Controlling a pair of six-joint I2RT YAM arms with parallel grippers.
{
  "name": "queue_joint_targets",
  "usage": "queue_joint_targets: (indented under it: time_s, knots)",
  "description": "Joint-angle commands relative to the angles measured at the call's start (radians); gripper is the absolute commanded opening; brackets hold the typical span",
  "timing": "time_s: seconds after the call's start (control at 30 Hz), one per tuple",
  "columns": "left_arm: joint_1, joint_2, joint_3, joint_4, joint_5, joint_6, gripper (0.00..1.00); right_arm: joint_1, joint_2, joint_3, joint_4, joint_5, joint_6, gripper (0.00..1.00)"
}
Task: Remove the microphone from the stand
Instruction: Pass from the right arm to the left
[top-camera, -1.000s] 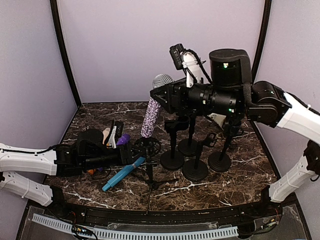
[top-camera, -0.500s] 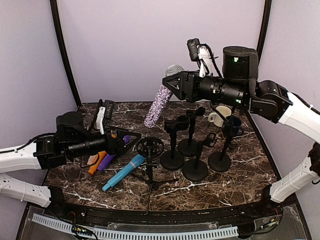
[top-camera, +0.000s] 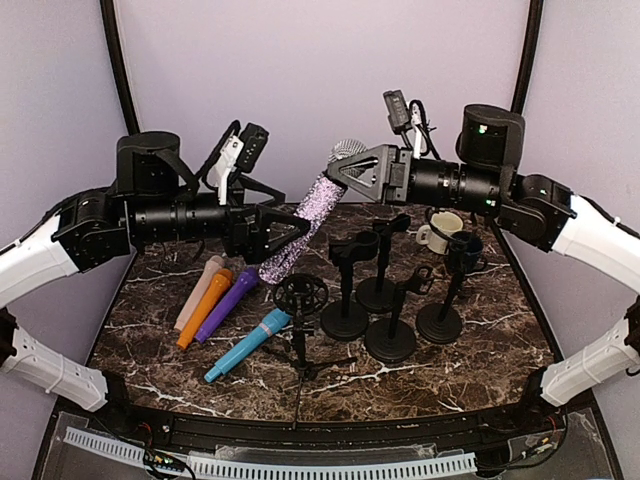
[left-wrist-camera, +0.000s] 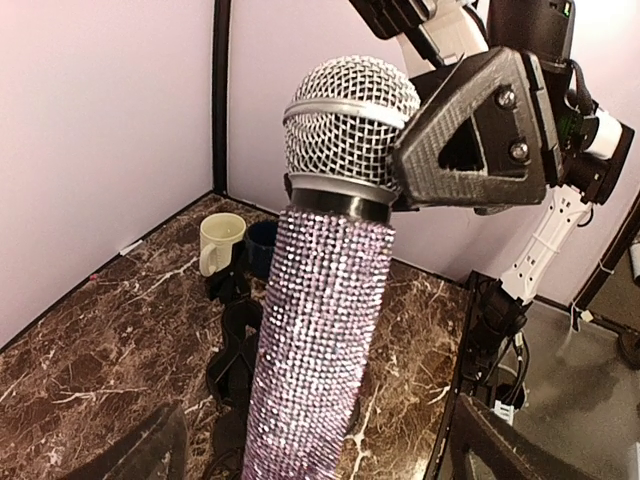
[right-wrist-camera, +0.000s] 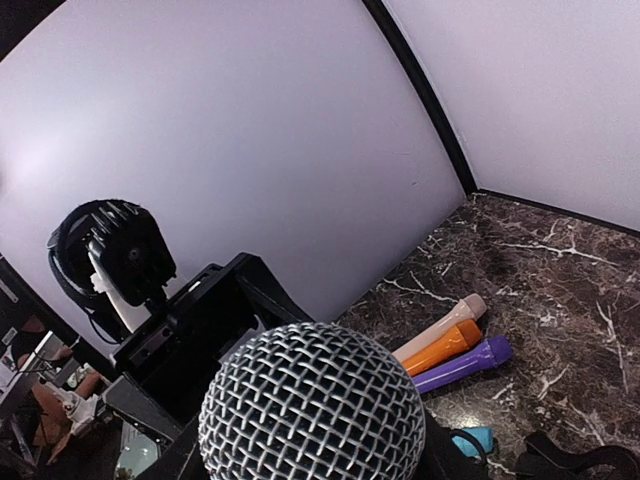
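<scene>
1. The mic (top-camera: 305, 212) is up in the air, off the stands (top-camera: 345, 318). It is tilted, w/ the mesh head up by the R claw (top-camera: 347, 168) and the tail down by the L claw (top-camera: 284, 233).
2. The R claw is pinched on the mic right at the head, where the mesh meets the sparkly body. It holds the mic up.
3. The L claw is spread wide around the lower body. The mic runs btw its fingers (left-wrist-camera: 135, 450) w/ a gap on each side, so they are not touching it.
4. The black stands sit on the table (top-camera: 480, 350), below the mic and apart from it.
5. Only the top cam shows both arms reaching in from the 2 sides. It also shows a blue mic (top-camera: 247, 345) lying flat near the front.
6. Only the L wrist cam shows the gaps beside the mic. It shows the R claw's three-corner finger (left-wrist-camera: 480, 125) pressed on the head, and a pale cup (left-wrist-camera: 220, 240) far back on the table.
7. The R wrist cam sees just the round mesh top, close up. Past it are the black L arm (right-wrist-camera: 200, 320) and 3 mics (right-wrist-camera: 450, 340) (tan, orange, purple) side by side on the table. This cam does not show how the R claw grips.
</scene>
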Motion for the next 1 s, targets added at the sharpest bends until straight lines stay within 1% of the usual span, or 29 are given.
queue_joint_targets:
  time_s: [0.0, 0.03, 0.1, 0.13, 0.17, 0.2, 0.23, 0.27, 0.43, 0.53, 0.63, 0.67, 0.7, 0.77, 0.83, 0.87, 0.9, 0.97]
  knots:
    - [0.003, 0.049, 0.052, -0.123, 0.078, 0.052, 0.93, -0.012, -0.041, -0.023, 0.17, -0.122, 0.076, 0.22]
    - [0.003, 0.052, 0.049, -0.115, 0.092, 0.048, 0.93, -0.012, -0.042, -0.025, 0.169, -0.126, 0.078, 0.22]
    - [0.003, 0.052, 0.037, -0.096, 0.102, 0.035, 0.89, -0.012, -0.045, -0.032, 0.169, -0.125, 0.078, 0.22]
    - [0.003, 0.048, 0.025, -0.09, 0.102, 0.026, 0.84, -0.012, -0.047, -0.035, 0.171, -0.127, 0.08, 0.22]
    - [0.003, 0.048, 0.019, -0.074, 0.1, 0.021, 0.81, -0.012, -0.047, -0.039, 0.175, -0.132, 0.082, 0.22]
    - [0.003, 0.044, 0.008, -0.067, 0.101, 0.015, 0.74, -0.012, -0.048, -0.043, 0.179, -0.135, 0.084, 0.22]
    - [0.003, 0.043, 0.004, -0.054, 0.103, 0.013, 0.7, -0.012, -0.048, -0.046, 0.181, -0.138, 0.086, 0.22]
    - [0.003, 0.043, -0.001, -0.049, 0.106, 0.009, 0.64, -0.012, -0.048, -0.049, 0.181, -0.137, 0.087, 0.22]
    - [0.003, 0.052, -0.002, -0.033, 0.122, 0.002, 0.51, -0.012, -0.049, -0.063, 0.17, -0.124, 0.083, 0.22]
    - [0.003, 0.059, -0.004, -0.029, 0.121, 0.001, 0.41, -0.012, -0.049, -0.07, 0.167, -0.122, 0.083, 0.22]
    - [0.003, 0.065, -0.005, -0.027, 0.114, -0.004, 0.32, -0.012, -0.053, -0.074, 0.164, -0.111, 0.076, 0.23]
    - [0.003, 0.066, -0.005, -0.028, 0.106, -0.005, 0.31, -0.012, -0.055, -0.076, 0.16, -0.106, 0.072, 0.25]
    - [0.003, 0.068, -0.003, -0.029, 0.101, -0.011, 0.26, -0.012, -0.058, -0.078, 0.158, -0.1, 0.069, 0.3]
    - [0.003, 0.067, -0.002, -0.033, 0.078, -0.02, 0.22, -0.012, -0.067, -0.086, 0.154, -0.082, 0.061, 0.42]
    - [0.003, 0.062, -0.007, -0.039, 0.046, -0.029, 0.19, -0.012, -0.079, -0.094, 0.149, -0.062, 0.051, 0.59]
    - [0.003, 0.06, -0.008, -0.042, 0.037, -0.035, 0.19, -0.012, -0.082, -0.093, 0.149, -0.051, 0.044, 0.65]
    - [0.003, 0.054, -0.009, -0.046, 0.017, -0.039, 0.17, -0.012, -0.085, -0.091, 0.121, -0.041, 0.036, 0.7]
    - [0.005, 0.044, -0.006, -0.084, -0.015, -0.048, 0.15, -0.012, -0.085, -0.068, 0.077, -0.019, 0.018, 0.74]
